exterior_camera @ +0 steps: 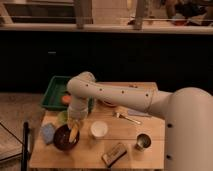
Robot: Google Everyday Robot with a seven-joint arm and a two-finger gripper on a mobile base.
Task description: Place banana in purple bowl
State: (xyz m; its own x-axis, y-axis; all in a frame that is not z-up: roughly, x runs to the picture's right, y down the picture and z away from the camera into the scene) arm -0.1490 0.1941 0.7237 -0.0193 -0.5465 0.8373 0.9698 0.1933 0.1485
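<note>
Lighting record: dim, warm-toned scene; light falls from above onto the wooden table [135, 152].
Detail: white arm [112, 95] is the brightest item, lit along its upper side, underside shaded; gripper [74, 128] low at the near left, over the purple bowl [61, 142], in the arm's own shade; bowl interior dark, banana [74, 134] a pale yellow spot in it; white cup [99, 129] bright, soft shadow at its base; metal cup [143, 141] carries a small glint; far wall band [115, 60] nearly black; pale lit strip along the far ledge [110, 28]; floor [20, 110] at left grey and dull.
</note>
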